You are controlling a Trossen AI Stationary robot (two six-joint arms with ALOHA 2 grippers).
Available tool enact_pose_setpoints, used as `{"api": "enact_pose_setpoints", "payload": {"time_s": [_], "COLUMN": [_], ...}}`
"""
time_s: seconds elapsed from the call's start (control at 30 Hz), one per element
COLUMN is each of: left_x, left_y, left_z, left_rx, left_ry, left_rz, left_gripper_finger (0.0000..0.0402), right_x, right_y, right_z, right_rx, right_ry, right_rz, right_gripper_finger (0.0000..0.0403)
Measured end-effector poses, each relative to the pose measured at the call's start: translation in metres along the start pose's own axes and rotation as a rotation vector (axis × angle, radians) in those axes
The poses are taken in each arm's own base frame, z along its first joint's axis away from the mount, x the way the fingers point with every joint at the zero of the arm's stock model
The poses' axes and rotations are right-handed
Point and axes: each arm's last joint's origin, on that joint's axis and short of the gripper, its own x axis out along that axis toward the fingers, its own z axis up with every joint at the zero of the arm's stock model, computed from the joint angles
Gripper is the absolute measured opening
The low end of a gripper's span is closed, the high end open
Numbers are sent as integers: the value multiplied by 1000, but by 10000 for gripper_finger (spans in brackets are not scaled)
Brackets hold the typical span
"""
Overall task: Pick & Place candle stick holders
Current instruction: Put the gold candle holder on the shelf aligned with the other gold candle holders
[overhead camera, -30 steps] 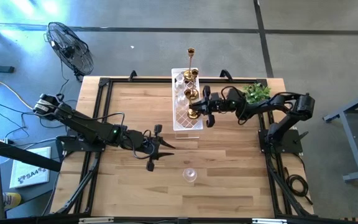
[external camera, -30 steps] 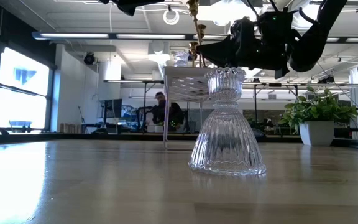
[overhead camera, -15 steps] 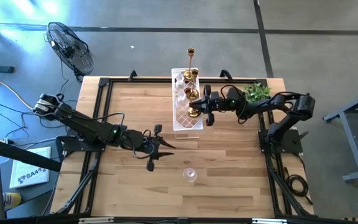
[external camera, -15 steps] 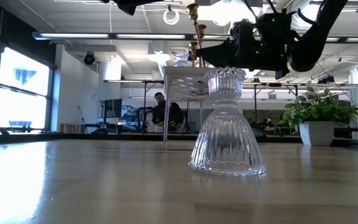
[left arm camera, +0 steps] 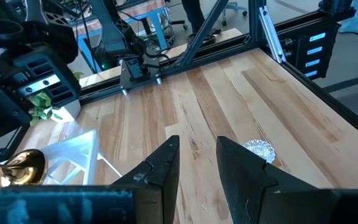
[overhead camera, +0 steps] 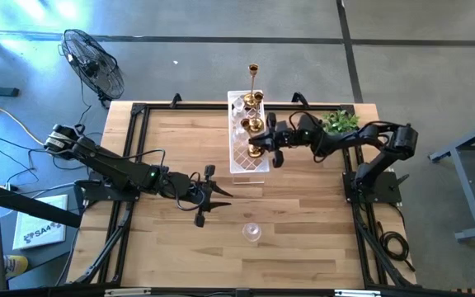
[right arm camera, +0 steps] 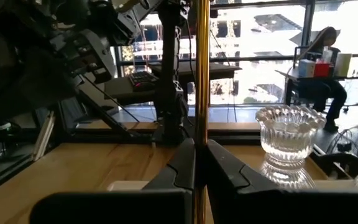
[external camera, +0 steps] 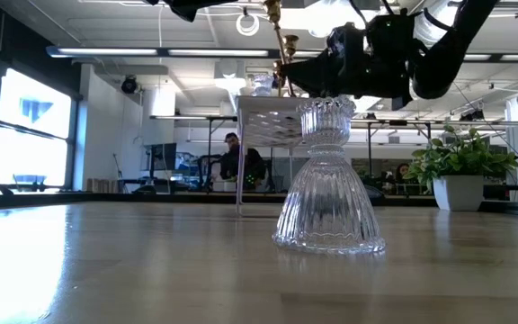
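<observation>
While the left arm waited well above the wooden surface (overhead camera: 171, 140), its end effector (overhead camera: 207, 195) hung near the middle of the boards with both dark fingers (left arm camera: 160, 171) spread apart and nothing between them. Just beyond it, toward the near edge, a ribbed clear glass candle holder (overhead camera: 251, 232) stood upright and alone; the low view showed it close up, flared at the foot and fluted at the cup. Farther back, the white lattice tray (overhead camera: 247, 158) lay along the middle of the far half, with tall-stemmed gold candlesticks standing along its right side and clear glass holders along its left. One tall gold candlestick (overhead camera: 254, 77) rose at the tray's far end. To the right, the right arm reached across from its corner, its end effector (overhead camera: 260, 142) over the tray's right side, its two fingers pressed in on a slim gold stem (right arm camera: 201, 74) that ran up between them in the wrist view. A small green potted plant (overhead camera: 340, 122) sat at the far right of the surface, beside that arm. A person (external camera: 232, 157) sat in the room behind.
</observation>
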Motion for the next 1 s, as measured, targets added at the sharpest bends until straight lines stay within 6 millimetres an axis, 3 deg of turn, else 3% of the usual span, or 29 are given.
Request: {"api": "enact_pose_setpoints", "payload": {"time_s": [1.0], "left_x": [0], "left_y": [0], "left_z": [0], "left_rx": [1], "left_ry": [5], "left_rz": [-2], "left_gripper_finger": [101], "right_x": [3], "right_y": [-3], "right_z": [-5], "right_rx": [23], "right_ry": [77], "right_rz": [-22], "right_gripper_finger": [21]}}
